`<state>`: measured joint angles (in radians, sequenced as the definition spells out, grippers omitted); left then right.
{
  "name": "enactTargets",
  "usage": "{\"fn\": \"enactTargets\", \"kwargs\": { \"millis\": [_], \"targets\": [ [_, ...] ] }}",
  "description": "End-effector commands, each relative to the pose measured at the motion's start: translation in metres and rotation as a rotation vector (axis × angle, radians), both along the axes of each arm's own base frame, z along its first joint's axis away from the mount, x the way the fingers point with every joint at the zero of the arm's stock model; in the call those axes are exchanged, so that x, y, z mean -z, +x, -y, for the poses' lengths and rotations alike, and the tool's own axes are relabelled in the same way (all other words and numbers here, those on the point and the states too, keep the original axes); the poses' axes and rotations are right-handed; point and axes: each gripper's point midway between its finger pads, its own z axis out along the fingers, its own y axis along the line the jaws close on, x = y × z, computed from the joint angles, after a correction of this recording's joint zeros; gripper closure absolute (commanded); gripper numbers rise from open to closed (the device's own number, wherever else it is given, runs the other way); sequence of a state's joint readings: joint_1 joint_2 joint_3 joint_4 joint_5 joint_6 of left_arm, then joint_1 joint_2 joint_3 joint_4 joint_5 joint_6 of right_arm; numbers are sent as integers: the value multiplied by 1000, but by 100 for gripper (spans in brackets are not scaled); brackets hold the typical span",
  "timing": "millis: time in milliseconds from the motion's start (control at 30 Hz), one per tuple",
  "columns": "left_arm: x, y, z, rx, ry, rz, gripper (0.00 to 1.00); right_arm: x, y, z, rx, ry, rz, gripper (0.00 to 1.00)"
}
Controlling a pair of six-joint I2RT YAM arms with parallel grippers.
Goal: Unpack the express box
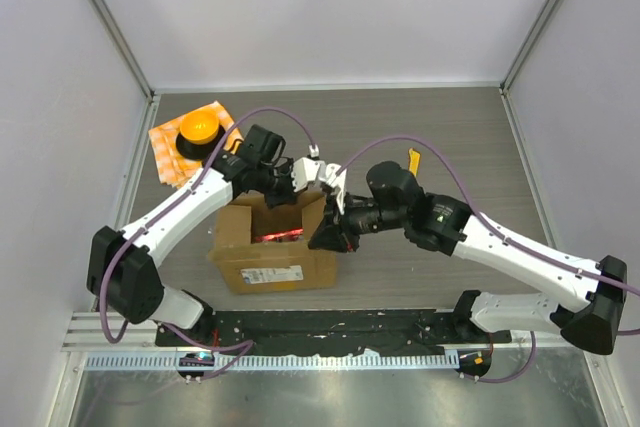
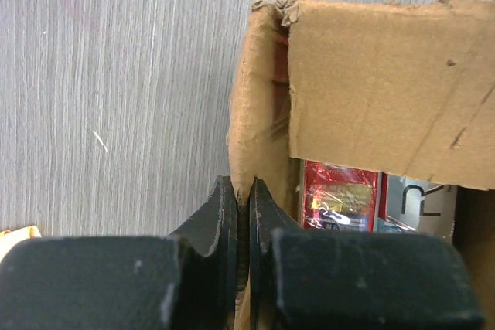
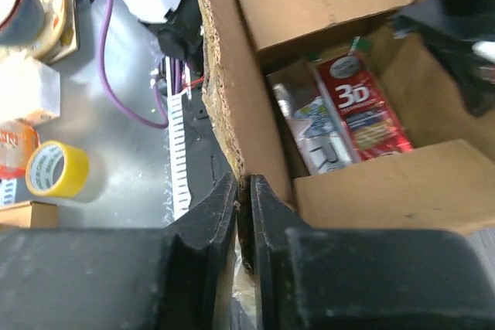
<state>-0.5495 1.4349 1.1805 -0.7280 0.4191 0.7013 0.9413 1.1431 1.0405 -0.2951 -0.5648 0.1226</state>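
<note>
The express box (image 1: 272, 265) stands open near the table's front, brown cardboard with a white label on its near side. Inside lie a red snack packet (image 3: 362, 106) and a silvery packet (image 3: 309, 133); the red packet (image 2: 340, 197) also shows in the left wrist view. My left gripper (image 1: 296, 191) is at the box's far side, its jaws (image 2: 242, 195) shut on the upright edge of a cardboard flap (image 2: 387, 75). My right gripper (image 1: 328, 237) is at the box's right side, its jaws (image 3: 244, 191) pressed on the torn edge of another flap (image 3: 232, 90).
An orange checkered cloth (image 1: 170, 152) with a round orange object (image 1: 198, 129) lies at the back left. A small yellow item (image 1: 413, 160) lies behind the right arm. Beyond the table edge are a yellow tape roll (image 3: 56, 169), a mug (image 3: 19, 1) and purple cables.
</note>
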Motion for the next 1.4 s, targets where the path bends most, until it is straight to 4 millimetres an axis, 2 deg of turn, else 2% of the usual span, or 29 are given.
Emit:
{"fn": "enactTargets", "kwargs": {
  "millis": [0, 67, 100, 267, 367, 400, 500, 567, 600, 667, 700, 733, 800, 833, 867, 900, 933, 967, 1067, 1300, 1367],
  "targets": [
    [-18, 51, -16, -105, 93, 157, 100, 4, -23, 5, 11, -118, 90, 78],
    [-17, 57, -16, -104, 113, 159, 100, 17, -35, 6, 7, -160, 86, 68],
    [-21, 60, -15, -103, 112, 171, 100, 26, -37, 8, 13, -180, 79, 67],
    [-17, 67, -14, -105, 129, 173, 100, 40, -44, 14, 55, -190, 61, 59],
    [-15, 61, -9, -102, 97, 148, 100, 57, -38, 17, 92, -220, 59, 58],
    [-16, 55, -7, -88, 79, 137, 100, 65, -37, 18, 104, -239, 57, 58],
    [-11, 35, -3, -69, 67, 99, 100, 73, -23, 18, 171, -253, 84, 58],
    [-19, 28, -3, -79, 41, 123, 100, 65, -21, 14, 183, -230, 86, 58],
    [-13, 22, -4, -81, 45, 119, 100, 47, -20, 12, 192, -191, 91, 58],
    [-19, 22, -6, -128, 27, 145, 100, 22, -13, 16, 238, -145, 123, 57],
    [-22, 23, -7, -145, 24, 149, 100, -10, -8, 21, 277, -70, 159, 57],
    [-23, 22, -8, -150, 22, 145, 100, -24, 2, 27, 326, -45, 210, 56],
    [-31, 20, -7, -166, 0, 141, 100, -58, 24, 41, 457, 24, 302, 47],
    [-33, 18, -6, -163, -6, 136, 100, -69, 34, 49, 507, 44, 342, 39],
    [-39, 18, -5, -169, -18, 139, 100, -79, 44, 52, 552, 69, 365, 26],
    [-40, 16, -5, -172, -18, 129, 99, -81, 53, 56, 587, 70, 378, 22],
    [-42, 15, -5, -174, -23, 126, 99, -76, 62, 55, 603, 50, 378, 20],
    [-45, 14, -5, -175, -32, 126, 99, -78, 79, 60, 642, 57, 369, 20],
    [-47, 9, -5, -179, -46, 119, 98, -69, 102, 57, 662, 68, 319, 22],
    [-60, 4, -5, -188, -83, 131, 98, -43, 136, 61, 739, 17, 298, 30],
    [-65, 3, -4, -196, -98, 132, 99, -39, 141, 58, 735, 37, 269, 36]
  ]
}}
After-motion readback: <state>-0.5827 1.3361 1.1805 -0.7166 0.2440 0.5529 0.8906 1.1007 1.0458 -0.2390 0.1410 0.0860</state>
